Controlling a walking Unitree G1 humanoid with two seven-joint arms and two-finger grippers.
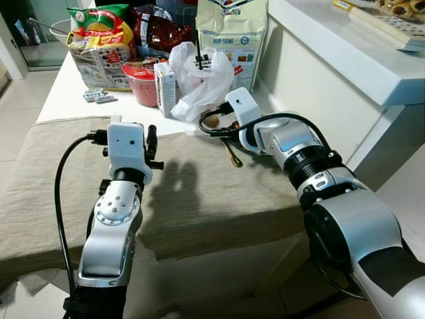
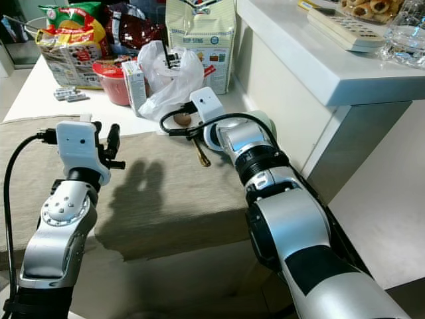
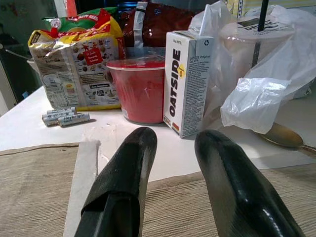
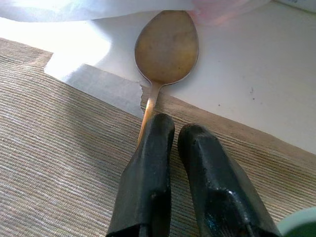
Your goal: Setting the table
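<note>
**Spoon handle under a nearly closed hand, clutter close by**

Our right hand [image 4: 170, 131] sits low on the woven placemat [image 1: 199, 193] with its two black fingers [image 4: 148, 168] drawn almost together, a thin gap between them. The brass spoon [image 4: 167, 47] lies straight ahead of them: its bowl rests on the white bench [image 1: 73, 93] just past the mat's edge, and its thin handle runs back under the left-hand fingertip. We judge the hand to be closing on or pressing the handle, but we cannot tell whether it truly has it.

The handle is slim and lies flat, so the fingers may slide over it or pinch mat fabric instead, dragging the mat. The white plastic bag [image 1: 199, 83] hangs right over the spoon's bowl; a lift could snag it and tip the cup with the straw [image 3: 256, 34] inside.

Our left hand [image 3: 173, 163] hovers above the mat with its fingers spread, empty, facing the Oatside carton [image 3: 186, 81] and the red tub [image 3: 140, 89].

The handle's end sticks out past the fingers, the bag covers the bowl's tip, and a pale green rim at the right wrist view's corner is cut off.
</note>
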